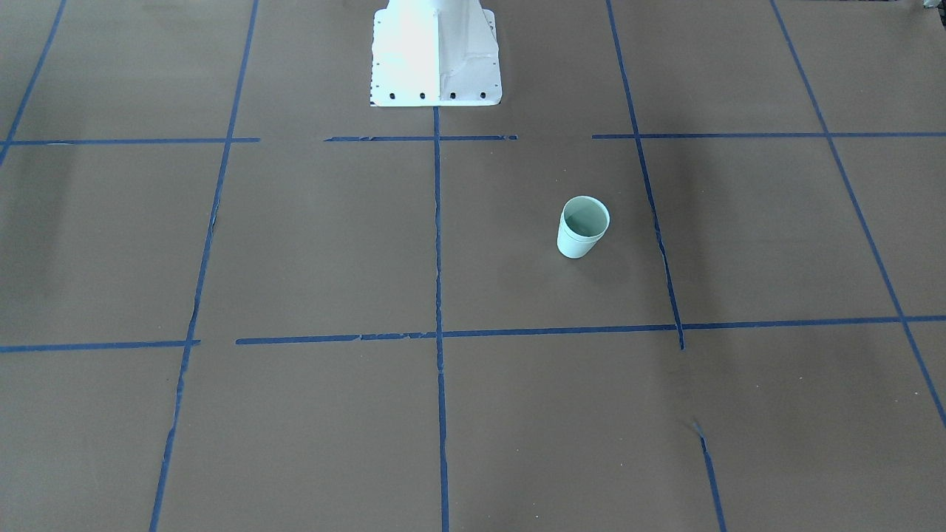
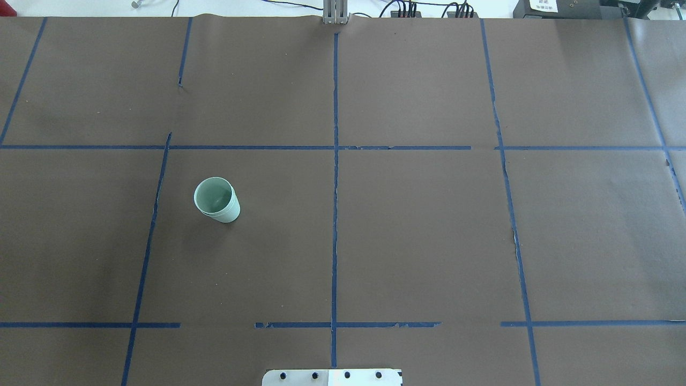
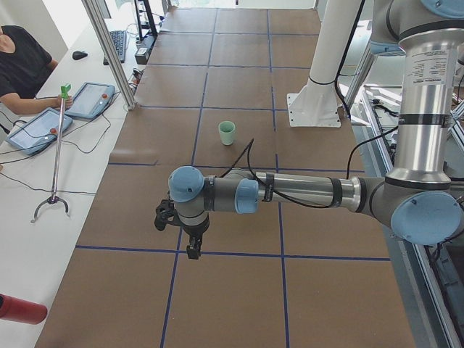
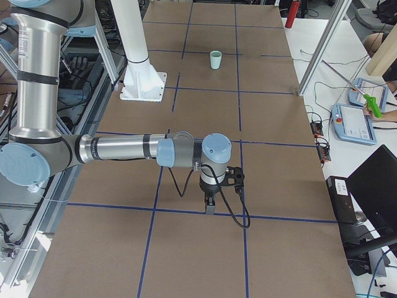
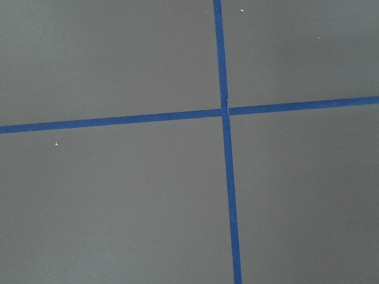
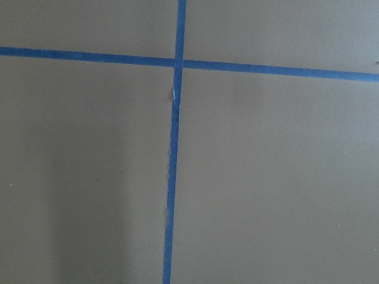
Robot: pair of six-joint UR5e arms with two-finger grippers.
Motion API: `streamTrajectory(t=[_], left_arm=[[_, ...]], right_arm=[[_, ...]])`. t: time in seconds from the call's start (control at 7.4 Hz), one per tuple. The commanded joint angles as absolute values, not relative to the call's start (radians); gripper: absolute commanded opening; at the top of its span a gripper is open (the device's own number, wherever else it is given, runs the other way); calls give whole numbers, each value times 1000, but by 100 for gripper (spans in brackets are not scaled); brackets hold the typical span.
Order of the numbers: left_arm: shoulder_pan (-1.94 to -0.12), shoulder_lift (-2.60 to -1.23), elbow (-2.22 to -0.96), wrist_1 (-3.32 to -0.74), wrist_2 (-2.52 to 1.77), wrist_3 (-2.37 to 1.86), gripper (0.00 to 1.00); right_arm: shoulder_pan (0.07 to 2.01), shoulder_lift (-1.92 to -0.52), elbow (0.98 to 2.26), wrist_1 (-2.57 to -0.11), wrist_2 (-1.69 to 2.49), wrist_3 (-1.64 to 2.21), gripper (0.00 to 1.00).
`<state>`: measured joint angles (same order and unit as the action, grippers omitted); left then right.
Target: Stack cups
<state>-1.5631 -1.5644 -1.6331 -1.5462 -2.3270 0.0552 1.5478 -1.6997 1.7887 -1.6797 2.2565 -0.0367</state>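
Well apart: nested cups (image 1: 583,227) vs left gripper (image 3: 192,252), right gripper (image 4: 209,208); jaw spread can't tell.

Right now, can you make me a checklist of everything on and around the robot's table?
surface: table covered in brown paper, with a grid of blue tape that is torn in spots.
job's things: cups stand upright as one; a second rim line suggests one sits inside the other.
clutter: nothing seen.
grippers: left gripper and right gripper hang near tape crossings, far from the cups; whether the jaws are open cannot be told.
cables: black cable loops by the left wrist, another by the right.
surroundings: person at tablets; grabber stick beside them.
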Motion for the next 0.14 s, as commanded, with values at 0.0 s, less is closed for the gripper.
streamTrajectory(t=[0.0], left_arm=[[-1569, -1565, -1634, -1546, -2329, 55, 100]], right_arm=[[1548, -1700, 1789, -1680, 2256, -37, 100]])
